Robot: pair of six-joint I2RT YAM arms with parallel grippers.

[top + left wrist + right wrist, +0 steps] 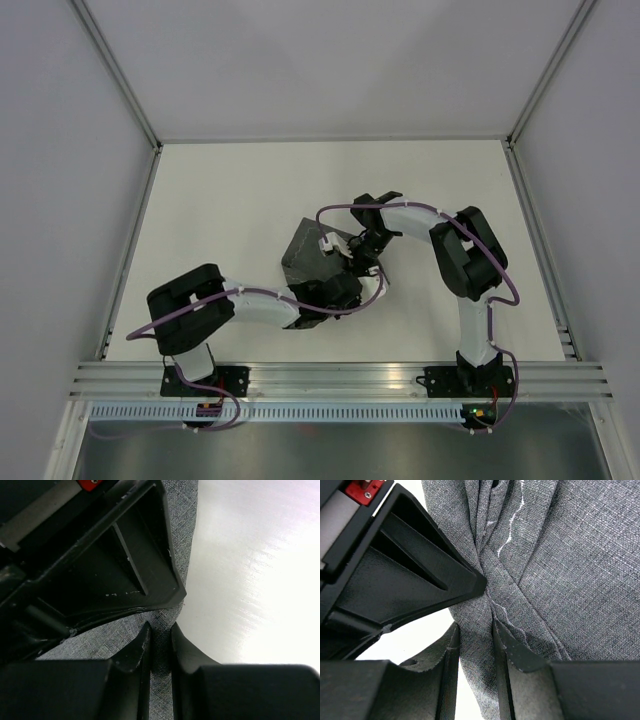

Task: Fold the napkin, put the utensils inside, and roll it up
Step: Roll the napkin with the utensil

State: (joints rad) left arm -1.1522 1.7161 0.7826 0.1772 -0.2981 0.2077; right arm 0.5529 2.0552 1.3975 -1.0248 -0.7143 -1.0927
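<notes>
- The napkin (302, 255) is lying mostly flat at mid-table (220, 210).
- The left gripper (160, 636) is pinching the napkin's near right edge.
- The right gripper (475, 635) is clamping a gathered fold further back.
- From above, both wrists are hiding the napkin's right side.

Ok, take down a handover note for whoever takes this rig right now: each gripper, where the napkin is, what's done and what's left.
Left gripper: shut on a thin fold at the napkin's edge, bare table beside it.
Right gripper: shut on bunched cloth, the stitched line running just past its fingers.
Napkin: mid-table, pinched by both arms at its right side, the rest lying mostly flat.
Utensils: none in view.
Done: no clean fold shows yet.
Left: fold, place utensils inside, roll up.
</notes>
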